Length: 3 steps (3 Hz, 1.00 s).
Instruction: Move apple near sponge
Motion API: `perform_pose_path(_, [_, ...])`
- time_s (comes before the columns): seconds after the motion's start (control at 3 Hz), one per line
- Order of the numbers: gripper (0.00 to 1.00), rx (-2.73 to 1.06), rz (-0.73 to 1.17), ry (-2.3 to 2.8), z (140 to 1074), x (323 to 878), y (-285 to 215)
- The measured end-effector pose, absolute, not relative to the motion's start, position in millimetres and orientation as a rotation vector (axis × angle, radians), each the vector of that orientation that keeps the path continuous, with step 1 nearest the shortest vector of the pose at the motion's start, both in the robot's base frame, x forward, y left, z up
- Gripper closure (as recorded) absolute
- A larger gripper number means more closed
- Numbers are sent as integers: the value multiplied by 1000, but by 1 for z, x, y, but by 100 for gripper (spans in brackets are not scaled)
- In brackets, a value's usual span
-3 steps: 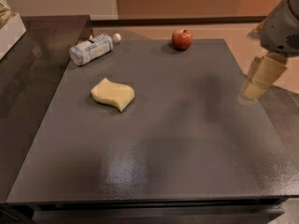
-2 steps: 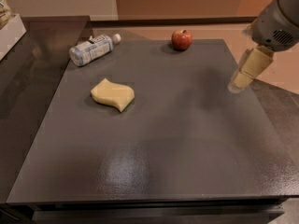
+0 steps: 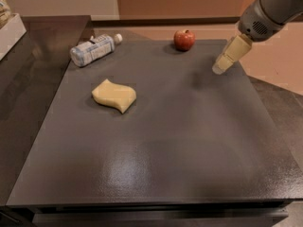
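Note:
The small red apple [image 3: 184, 39] sits upright near the far edge of the dark grey table [image 3: 161, 141], right of centre. The pale yellow wavy sponge [image 3: 114, 95] lies flat on the left middle of the table, well apart from the apple. My gripper [image 3: 220, 66] hangs from the grey arm at the upper right, above the table's right side, to the right of the apple and a little nearer the camera. It touches nothing and holds nothing.
A clear plastic bottle with a white cap [image 3: 93, 49] lies on its side at the table's far left corner. A white box [image 3: 9, 32] stands on the dark counter at far left. The table's right edge drops to the floor.
My gripper has moved left and toward the far side of the table, closer to the apple. The apple, sponge and bottle have not moved.

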<state>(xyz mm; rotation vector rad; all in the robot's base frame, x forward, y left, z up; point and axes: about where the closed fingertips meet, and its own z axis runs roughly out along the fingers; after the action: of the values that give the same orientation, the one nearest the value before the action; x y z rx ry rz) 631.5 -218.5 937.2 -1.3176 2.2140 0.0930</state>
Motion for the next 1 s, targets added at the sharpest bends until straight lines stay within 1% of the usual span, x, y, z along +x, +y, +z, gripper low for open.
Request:
perform_pose_path(0.67, [0, -1165, 86, 2208, 914, 696, -190])
perform_pose_path(1.0, [0, -1082, 122, 2186, 908, 720, -172])
